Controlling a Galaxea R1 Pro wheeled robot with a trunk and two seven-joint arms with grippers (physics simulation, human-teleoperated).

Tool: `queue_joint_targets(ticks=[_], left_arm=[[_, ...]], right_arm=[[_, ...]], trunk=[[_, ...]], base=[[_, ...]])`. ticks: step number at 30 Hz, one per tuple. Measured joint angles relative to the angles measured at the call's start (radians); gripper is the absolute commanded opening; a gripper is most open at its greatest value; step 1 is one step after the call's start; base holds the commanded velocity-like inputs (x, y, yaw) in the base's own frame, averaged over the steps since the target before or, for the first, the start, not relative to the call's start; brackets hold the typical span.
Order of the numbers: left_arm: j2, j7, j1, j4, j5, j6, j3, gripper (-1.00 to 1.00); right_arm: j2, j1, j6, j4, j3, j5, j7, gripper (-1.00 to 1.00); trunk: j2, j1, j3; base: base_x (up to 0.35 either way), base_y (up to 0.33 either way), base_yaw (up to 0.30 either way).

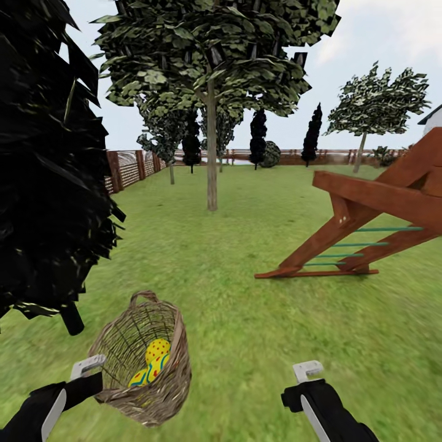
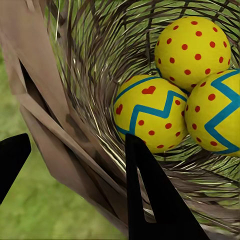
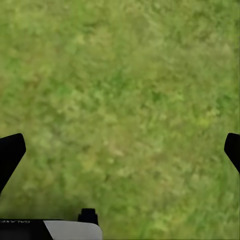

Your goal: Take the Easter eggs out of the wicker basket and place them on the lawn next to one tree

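The brown wicker basket [image 1: 144, 362] sits tilted at the lower left over the lawn [image 1: 233, 319]. Three yellow Easter eggs [image 1: 158, 351] show inside it. In the left wrist view all three eggs lie together: a red-dotted one [image 2: 192, 47], one with a heart and a blue zigzag [image 2: 150, 112], and one at the edge [image 2: 217, 117]. My left gripper [image 1: 92, 368] is shut on the basket's wall [image 2: 60, 115], one finger [image 2: 150, 195] inside and one outside. My right gripper [image 1: 307, 371] hangs open over bare grass [image 3: 125, 142]. A tree [image 1: 212, 153] with a pale trunk stands ahead.
A dark cone-shaped tree [image 1: 43, 184] crowds the left side, close to the basket. A red-brown wooden play frame [image 1: 368, 215] with teal rungs stands at right. A brown slat fence [image 1: 129, 169] and more trees [image 1: 362, 147] ring the far lawn.
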Motion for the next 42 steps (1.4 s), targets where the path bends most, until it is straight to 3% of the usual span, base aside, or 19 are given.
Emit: queue_joint_targets(ticks=[42], left_arm=[[-0.01,0.0,0.0,0.0,-0.001,0.0,0.0,-1.0]], right_arm=[[0.0,0.0,0.0,0.0,-0.002,0.0,0.0,1.0]], trunk=[[0.0,0.0,-0.02]], base=[[0.335,0.0,0.0]])
